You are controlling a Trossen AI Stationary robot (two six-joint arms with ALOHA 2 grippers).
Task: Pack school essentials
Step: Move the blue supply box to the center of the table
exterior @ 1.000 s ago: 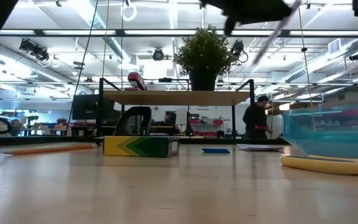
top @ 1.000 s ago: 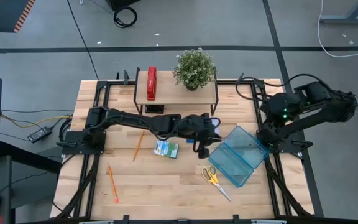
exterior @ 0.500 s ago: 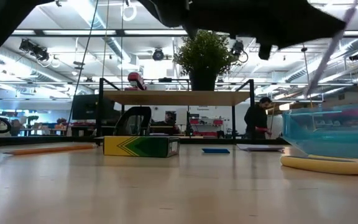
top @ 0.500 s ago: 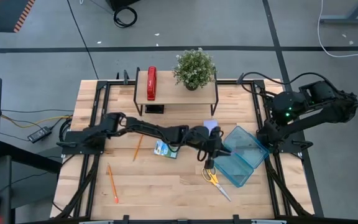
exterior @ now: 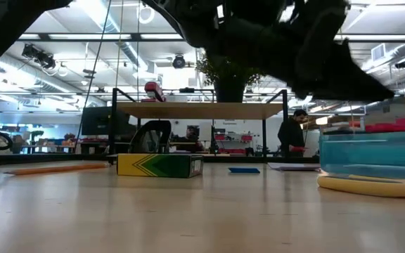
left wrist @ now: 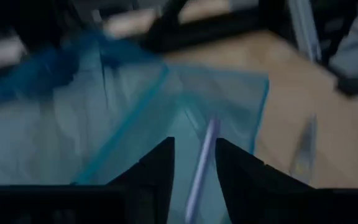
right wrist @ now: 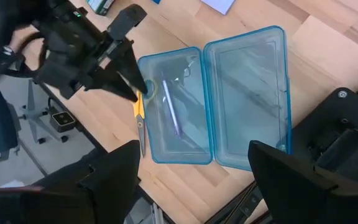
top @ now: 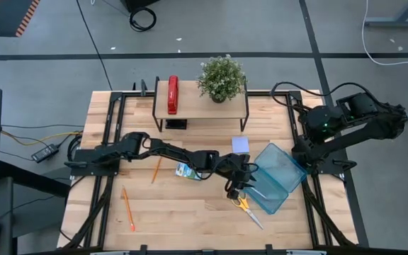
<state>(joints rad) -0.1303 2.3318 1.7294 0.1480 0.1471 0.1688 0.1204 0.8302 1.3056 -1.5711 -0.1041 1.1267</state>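
The translucent blue case [top: 271, 177] lies open on the table's right part. My left gripper [right wrist: 143, 89] hovers over the rim of its nearer half, open, fingers slanting down. The purple pen [right wrist: 170, 112] lies inside that half, and the left wrist view shows the pen [left wrist: 199, 171] running out past the gap between the fingers. The yellow-handled scissors [top: 246, 207] lie on the table beside the case. The green-blue packet [top: 188, 171], lavender pad [top: 240, 144] and two orange pencils [top: 157, 166] [top: 128, 207] rest flat on the wood. My right gripper [right wrist: 191, 155] waits open, high above the case.
A small shelf [top: 200, 106] at the far edge carries the red stapler [top: 173, 94] and a potted plant [top: 222, 76]. A small blue eraser [exterior: 243, 170] lies on the table past the packet. Bare wood spreads across the near left around the pencils.
My left gripper has gone down and toward the table's right and near edges, to the open case, carrying the pen tilted upward. It has opened, and the pen now lies in the case's nearer half.
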